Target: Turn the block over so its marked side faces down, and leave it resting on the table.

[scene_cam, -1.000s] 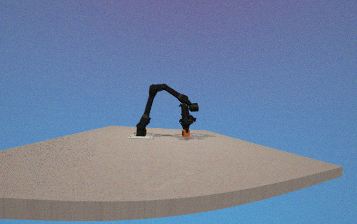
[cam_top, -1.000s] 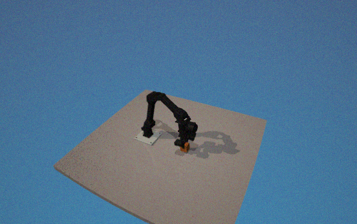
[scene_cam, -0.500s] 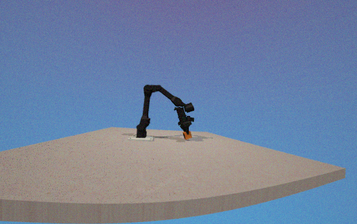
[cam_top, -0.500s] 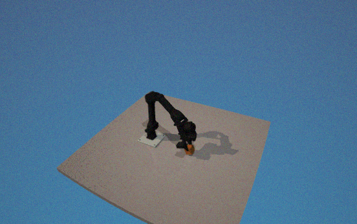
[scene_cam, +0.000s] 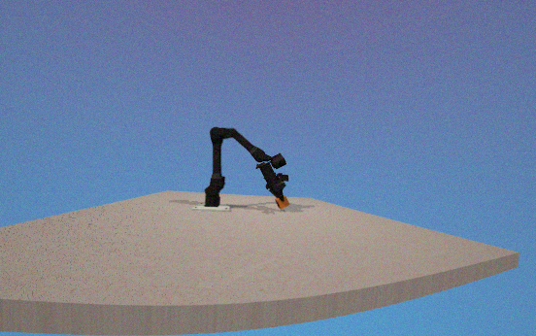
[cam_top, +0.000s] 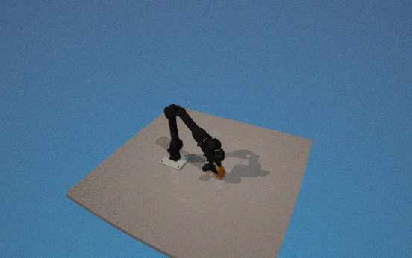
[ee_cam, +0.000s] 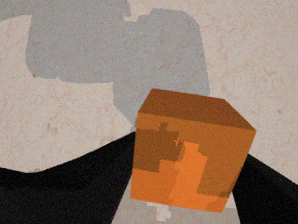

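Note:
An orange block (cam_top: 220, 172) (scene_cam: 283, 203) (ee_cam: 192, 165) is held between the fingers of my gripper (cam_top: 215, 170) (scene_cam: 281, 199) (ee_cam: 184, 147). In the exterior view the gripper slants down and outward from the arm, and the block is tilted with it, close above the table (cam_top: 209, 216) (scene_cam: 243, 257) (ee_cam: 260, 55). Whether a lower edge touches the table I cannot tell. In the wrist view two faces of the block show, crossed by shadow patches. I make out no clear mark on them; the other faces are hidden.
The arm's white base plate (cam_top: 174, 162) (scene_cam: 211, 208) stands on the table to the left of the block in the top and exterior views. The arm's shadow falls across the table around and beyond the block. The table's edges lie well away from the gripper.

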